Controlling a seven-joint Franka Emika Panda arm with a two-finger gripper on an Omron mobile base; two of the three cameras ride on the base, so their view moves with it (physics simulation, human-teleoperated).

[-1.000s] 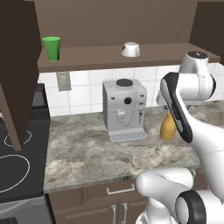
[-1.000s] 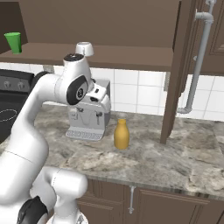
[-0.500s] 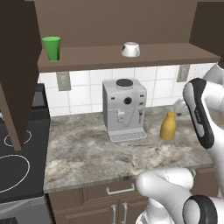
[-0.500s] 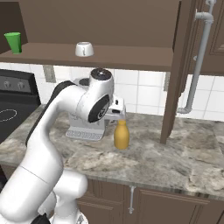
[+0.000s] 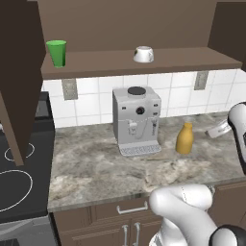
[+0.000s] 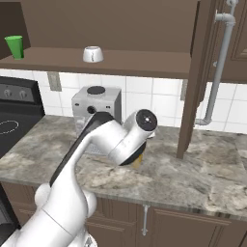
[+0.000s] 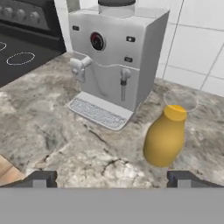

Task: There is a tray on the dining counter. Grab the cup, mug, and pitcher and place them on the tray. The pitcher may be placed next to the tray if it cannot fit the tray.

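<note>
Two dark fingertips (image 7: 39,179) of the gripper (image 7: 112,179) stand at the near edge of the hand view, set wide apart with nothing between them; the jaws are fully spread and empty. Just beyond them, towards the right-hand tip, the pitcher (image 7: 165,136) stands upright on the marbled stone worktop (image 7: 52,135), clear of both tips and not touched. Its yellow-orange body narrows to a short neck with a flat top. In the left base view the pitcher (image 5: 184,138) sits to the right of the coffee machine (image 5: 137,120), near it but apart, and the white arm (image 5: 239,129) reaches in from the right edge at about the same height. In the right base view the arm's wrist (image 6: 125,140) covers most of the pitcher, leaving a sliver of orange below it. The coffee machine (image 7: 116,61) is a grey box with a drip grille at its foot, backed against the white tiled wall (image 5: 178,96). A black stove top (image 5: 19,182) adjoins the worktop on the left. Farthest and highest, a brown wall shelf (image 5: 144,65) carries the cup (image 5: 56,53), upright at its left end, and the mug (image 5: 143,54), standing upside down near its middle, well apart from the cup. Right of the shelf, a grey handle (image 6: 217,67) runs down an open cabinet door.
</note>
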